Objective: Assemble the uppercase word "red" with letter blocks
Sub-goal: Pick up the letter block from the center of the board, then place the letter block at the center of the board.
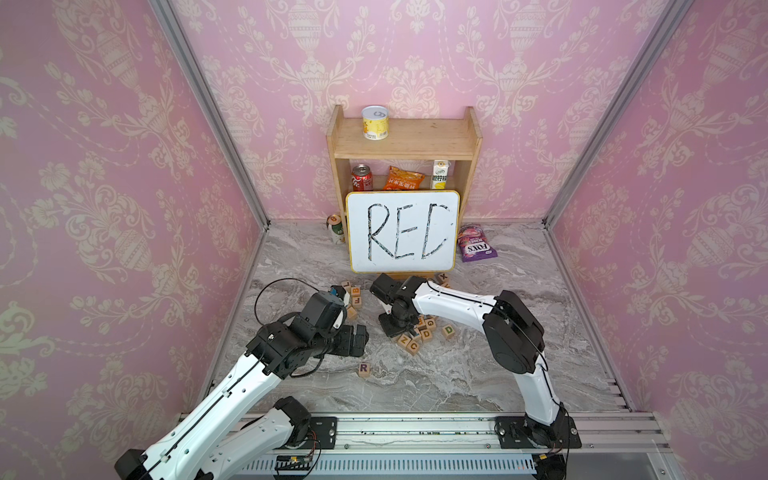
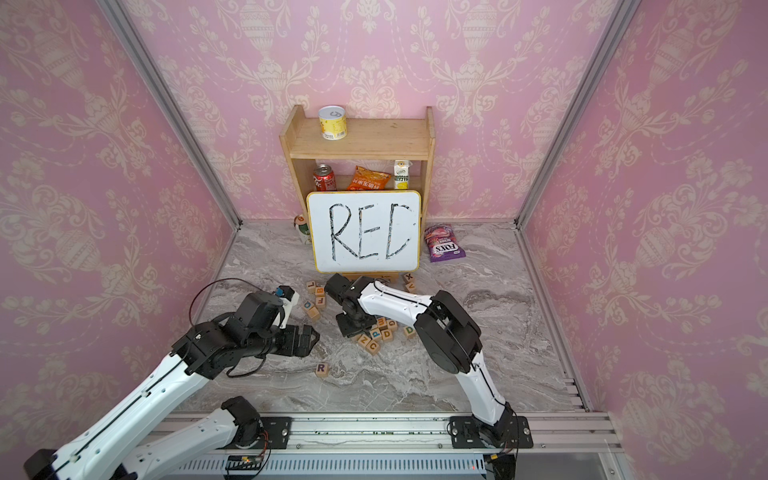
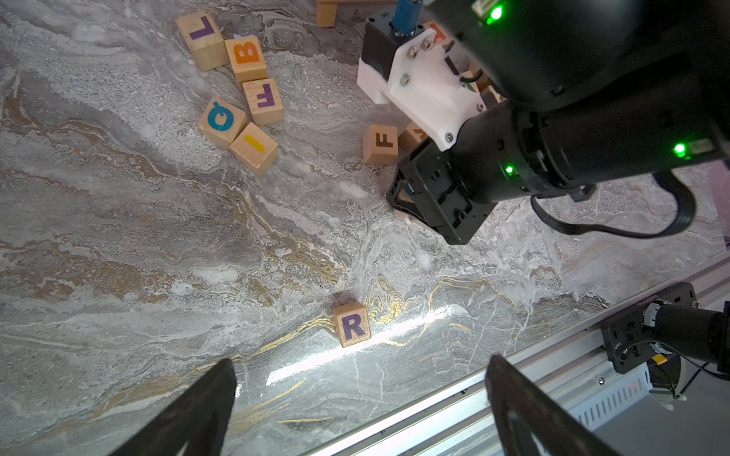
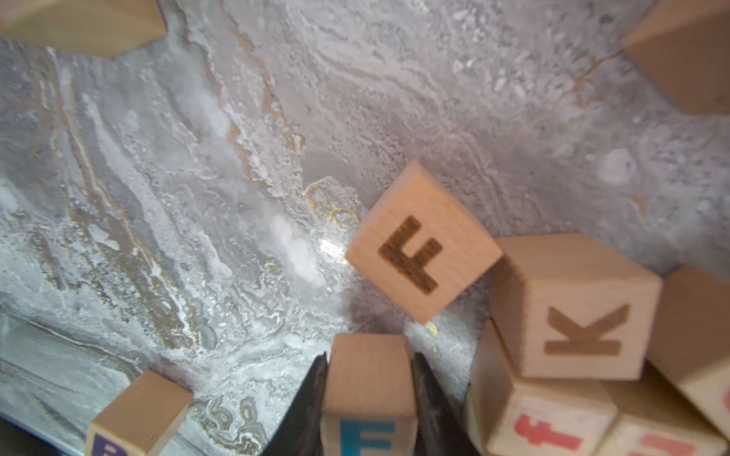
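Two robot arms (image 1: 453, 301), three cans (image 1: 375, 122), two snack bags (image 1: 403, 178), one carton (image 1: 440, 174), one shelf (image 1: 424, 141) and one whiteboard (image 1: 403, 257) are showing; over a dozen letter blocks (image 1: 364, 368) are lying about.

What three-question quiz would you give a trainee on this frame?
1. True or false: the left gripper is shut.
2. The right gripper is shut on: A the green D block, B a block with a blue-green letter, C nothing.
3. Which letter block stands alone, nearest the arms' rail?
Key: 1 false, its jaws stand wide open and hold nothing. 2 B. 3 the R block.
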Motion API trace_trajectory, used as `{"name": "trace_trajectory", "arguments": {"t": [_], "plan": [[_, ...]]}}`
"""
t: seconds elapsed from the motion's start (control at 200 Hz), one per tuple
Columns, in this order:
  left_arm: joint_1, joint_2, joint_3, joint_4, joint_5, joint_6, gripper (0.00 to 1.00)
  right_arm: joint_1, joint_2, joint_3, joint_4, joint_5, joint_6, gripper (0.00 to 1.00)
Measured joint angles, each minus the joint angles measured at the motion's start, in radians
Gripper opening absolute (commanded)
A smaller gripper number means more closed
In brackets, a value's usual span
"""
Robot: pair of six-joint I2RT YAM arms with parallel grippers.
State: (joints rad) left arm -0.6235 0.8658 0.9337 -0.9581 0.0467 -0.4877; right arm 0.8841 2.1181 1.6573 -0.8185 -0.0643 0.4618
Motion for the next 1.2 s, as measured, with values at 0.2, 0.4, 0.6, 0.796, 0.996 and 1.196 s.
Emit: {"name": "trace_trajectory", "arguments": {"t": [0.2, 0.4, 0.6, 0.796, 0.996, 1.196], "plan": [[0.0, 0.0, 0.0, -0.002, 0.0, 0.0, 0.99, 0.0, -0.002, 0.011, -0.023, 0.0, 0.05, 0.22], [0.0, 0.001, 0.018, -0.019, 0.001, 0.008, 0.99, 0.0, -0.006, 0.029, -0.047, -0.007, 0.124, 0.22], [0.0, 0.0, 0.053, -0.047, 0.013, 0.029, 0.99, 0.0, -0.039, 0.029, -0.056, -0.006, 0.217, 0.19], [0.0, -0.004, 0.064, -0.08, 0.035, 0.039, 0.99, 0.021, -0.064, 0.028, -0.055, 0.008, 0.299, 0.17], [0.0, -0.031, 0.081, -0.115, 0.054, 0.047, 0.99, 0.059, -0.064, 0.001, -0.052, 0.032, 0.363, 0.16], [0.001, -0.075, 0.09, -0.15, 0.064, 0.046, 0.99, 0.091, -0.072, -0.051, -0.037, 0.047, 0.419, 0.16]]}}
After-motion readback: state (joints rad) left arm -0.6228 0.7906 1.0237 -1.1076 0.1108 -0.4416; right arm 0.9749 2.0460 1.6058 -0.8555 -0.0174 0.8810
